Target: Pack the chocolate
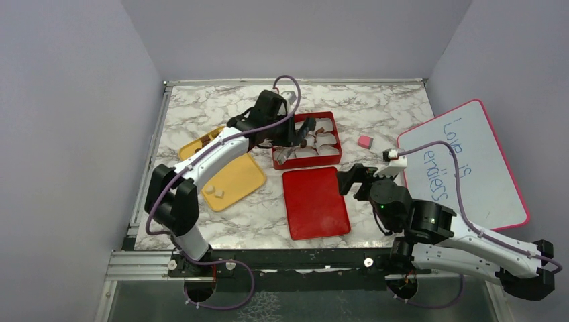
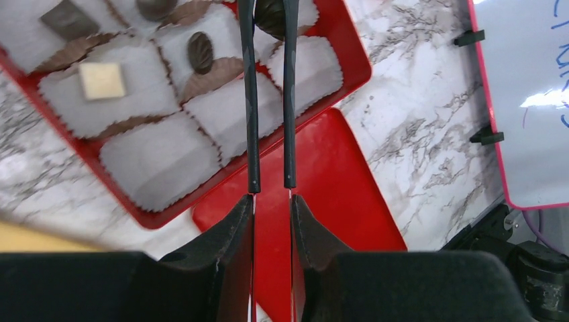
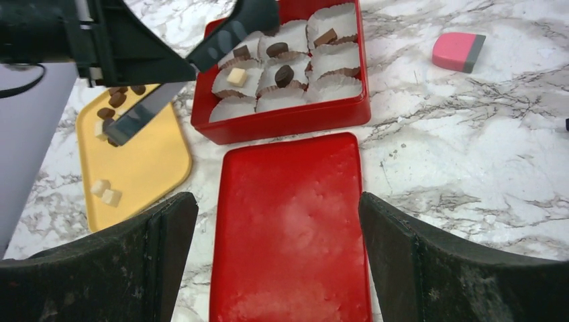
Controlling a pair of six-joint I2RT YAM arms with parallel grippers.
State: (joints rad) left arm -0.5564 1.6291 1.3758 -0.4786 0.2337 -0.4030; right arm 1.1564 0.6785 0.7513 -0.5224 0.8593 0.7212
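My left gripper (image 2: 272, 196) is shut on a pair of black tongs (image 2: 251, 100), whose tips reach over the red box (image 1: 305, 161). A dark round chocolate (image 2: 270, 15) shows between the tong tips at the frame's top edge. In the box's white paper cups lie a cream cube (image 2: 102, 80), a dark oval (image 2: 200, 52) and other dark pieces (image 3: 284, 75). More chocolate sits on the yellow tray (image 3: 144, 161): dark rounds (image 3: 117, 98) and a few cream cubes (image 3: 106, 192). My right gripper (image 3: 274, 204) hangs open above the red lid (image 3: 288, 221), nothing between its fingers.
The red lid (image 1: 315, 201) lies flat just in front of the box. A small pink block (image 1: 364, 141) rests on the marble to the box's right. A pink-framed whiteboard (image 1: 463, 168) leans at the right edge. Grey walls enclose the table.
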